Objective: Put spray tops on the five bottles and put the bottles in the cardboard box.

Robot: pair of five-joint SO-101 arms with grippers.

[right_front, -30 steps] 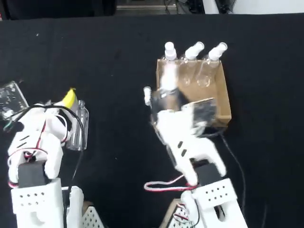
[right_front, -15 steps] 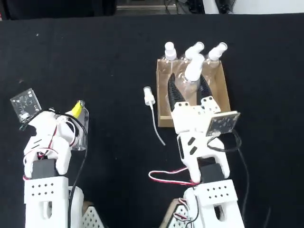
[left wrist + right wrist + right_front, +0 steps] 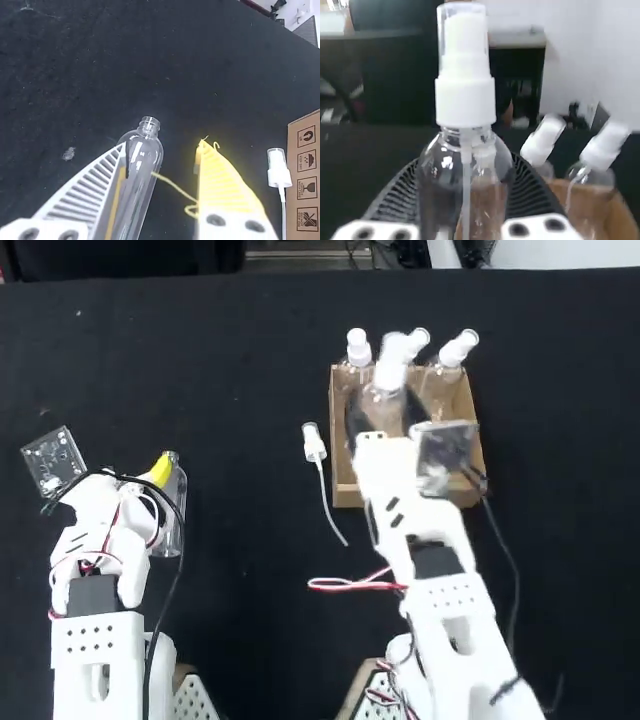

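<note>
My right claw (image 3: 385,405): pinching a clear bottle (image 3: 465,165) with a white spray top (image 3: 465,75) (tube visible inside), over the cardboard box (image 3: 345,490).
My left claw (image 3: 162,144): part open above an uncapped bottle (image 3: 142,155), well left of the box.

Table cover (image 3: 200,350): black cloth, matt, finely napped, lint specks at left of the left wrist view; cardboard box (image 3: 342,492), centre right: brown paperboard, matt; uncapped bottle (image 3: 142,165) and capped bottle (image 3: 445,170): clear plastic, glossy, smooth; loose spray top (image 3: 314,443): white plastic, smooth; left gripper (image 3: 162,145): ribbed plastic fingers, one white, one yellow; right gripper (image 3: 466,160): ribbed black plastic, matt.
</note>
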